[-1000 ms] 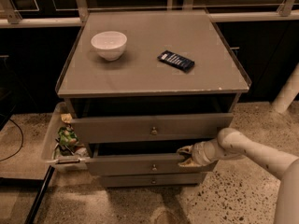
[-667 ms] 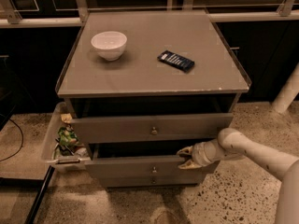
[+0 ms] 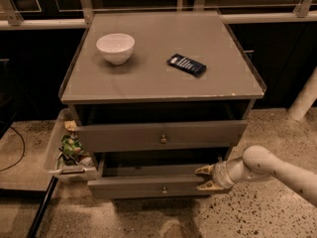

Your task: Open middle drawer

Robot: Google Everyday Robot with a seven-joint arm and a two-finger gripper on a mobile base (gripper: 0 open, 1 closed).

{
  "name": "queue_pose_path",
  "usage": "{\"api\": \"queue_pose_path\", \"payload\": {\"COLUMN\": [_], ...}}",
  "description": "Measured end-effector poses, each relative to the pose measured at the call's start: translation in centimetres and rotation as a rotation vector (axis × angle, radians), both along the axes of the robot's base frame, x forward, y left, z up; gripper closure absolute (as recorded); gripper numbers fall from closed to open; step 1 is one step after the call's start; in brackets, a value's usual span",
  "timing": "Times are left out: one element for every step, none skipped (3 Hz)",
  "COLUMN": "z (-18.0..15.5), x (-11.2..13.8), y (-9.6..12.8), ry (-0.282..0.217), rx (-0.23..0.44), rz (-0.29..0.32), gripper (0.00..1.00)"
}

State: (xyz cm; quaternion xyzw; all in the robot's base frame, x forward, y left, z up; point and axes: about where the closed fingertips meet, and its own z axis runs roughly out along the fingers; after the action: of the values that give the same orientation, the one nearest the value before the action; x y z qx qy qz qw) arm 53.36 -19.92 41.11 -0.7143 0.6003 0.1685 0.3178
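**End effector at the right end of the middle drawer's front panel**

The end effector [image 3: 204, 178], at about 5 o'clock from the view's centre, has its fingers [image 3: 202, 170] spread. One lies above the panel's top edge and one before its face; whether they press the wood cannot be told. Its white arm [image 3: 277, 168] runs off toward 4 o'clock. The middle drawer [image 3: 143, 186], at 6 o'clock, stands partly out beneath the top drawer [image 3: 124, 137], which also juts forward. Its brass knob [image 3: 164, 190] sits at the panel's centre, at 9 o'clock from the end effector and apart from it.

By its look the drawer is stiff wood, fairly light, and slides straight. The small round knob would likely slip between two fingers, so the panel's top edge offers the surer hold. A pull from the right end may skew the box and make it bind; a hold nearer the centre would likely draw straighter.

On the table [image 3: 148, 86] rest a white bowl [image 3: 115, 47] at 11 o'clock and a dark packet [image 3: 186, 64] at 1 o'clock.
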Motion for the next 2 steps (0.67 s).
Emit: {"api": "queue_pose_path", "payload": {"z": [1.1, 1.7], "x": [-3.2, -5.7], "y": [-1.4, -2.1], "ry": [-0.008, -0.011], "rx": [-0.009, -0.008], "rz": [0.001, -0.008], "gripper": [0.84, 1.0]}}
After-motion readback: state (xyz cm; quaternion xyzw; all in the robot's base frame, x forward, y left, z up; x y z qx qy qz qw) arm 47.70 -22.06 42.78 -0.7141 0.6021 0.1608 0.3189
